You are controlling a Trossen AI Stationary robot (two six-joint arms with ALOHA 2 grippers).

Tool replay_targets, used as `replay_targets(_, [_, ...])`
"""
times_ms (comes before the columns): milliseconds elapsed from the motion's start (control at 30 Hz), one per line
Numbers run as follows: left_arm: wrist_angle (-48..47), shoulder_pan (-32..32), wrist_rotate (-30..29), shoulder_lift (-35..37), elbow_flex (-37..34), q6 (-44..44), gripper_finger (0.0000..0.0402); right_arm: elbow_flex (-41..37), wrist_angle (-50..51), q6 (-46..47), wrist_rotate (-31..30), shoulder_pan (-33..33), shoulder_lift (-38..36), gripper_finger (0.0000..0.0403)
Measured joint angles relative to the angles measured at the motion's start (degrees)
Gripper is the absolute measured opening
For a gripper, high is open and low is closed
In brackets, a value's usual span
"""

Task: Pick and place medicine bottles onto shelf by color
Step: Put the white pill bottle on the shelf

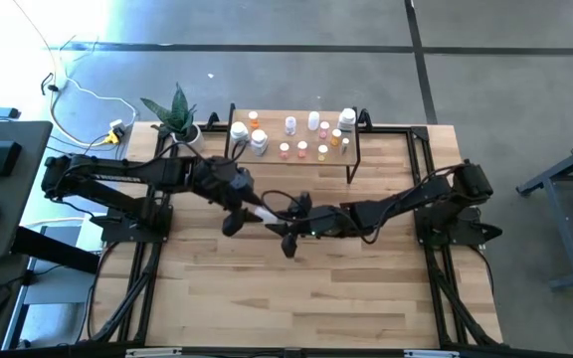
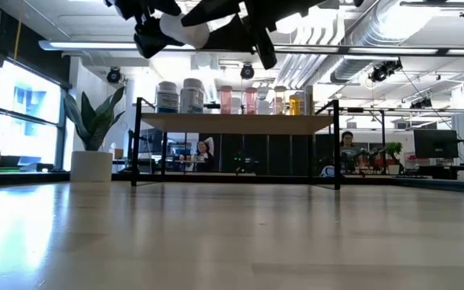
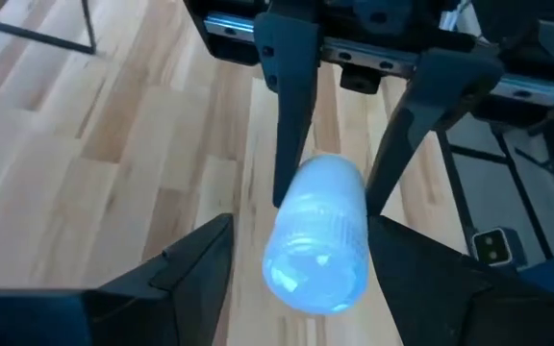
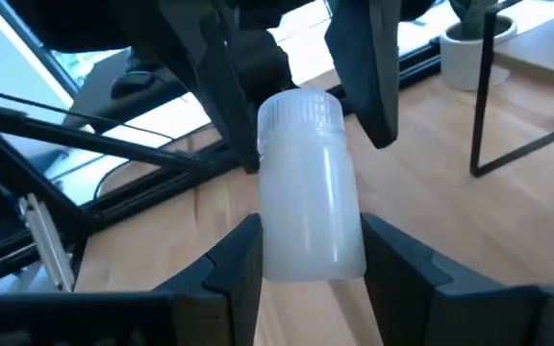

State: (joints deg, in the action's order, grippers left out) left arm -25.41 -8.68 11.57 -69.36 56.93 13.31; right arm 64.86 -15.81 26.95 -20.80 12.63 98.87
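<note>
**White bottle passing between the two arms above the tabletop**

While both arms meet over the middle of the tabletop [image 1: 267, 288], a white medicine bottle [image 4: 308, 187] is held in the air between them, well apart from the shelf [image 1: 296, 159]. The right end effector [image 4: 311, 252] pinches the bottle at its body, with the fingers pressed against both sides. The left end effector [image 3: 301, 274] stands spread around the same bottle, near its capped end; in the right wrist view its fingers are beside the cap with small gaps, so I judge it does not grip yet. In the low view the bottle hangs high above the tabletop, level with the top of that view.

On the shelf many bottles already stand: white ones toward the plant [image 1: 175, 114] side, pink ones in the middle, orange ones toward the other end.

The step in hand looks like a handover of the white bottle from the right arm to the left arm. The next move calls for the left fingers to close firmly on the cap end before the right fingers release. After that, the bottle belongs with the white group, at the shelf end nearest the left arm.
</note>
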Motion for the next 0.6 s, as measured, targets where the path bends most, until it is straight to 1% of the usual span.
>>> replay_targets(167, [-0.4, -1.2, 0.4, 0.0, 0.0, 0.0, 0.0222, 0.0, -0.3, 0.0, 0.3, -1.6, 0.0, 0.0138])
replay_targets(433, [-0.5, -2.6, 1.1, 0.0, 0.0, -1.5, 0.0161, 0.0, -0.6, -0.2, 3.5, -3.3, 0.0, 0.0138])
replay_targets(600, [-0.5, -2.6, 2.1, 0.0, 0.0, -2.9, 0.0144, 0.0, -0.4, -1.0, 5.1, -4.0, 0.0, 0.0138])
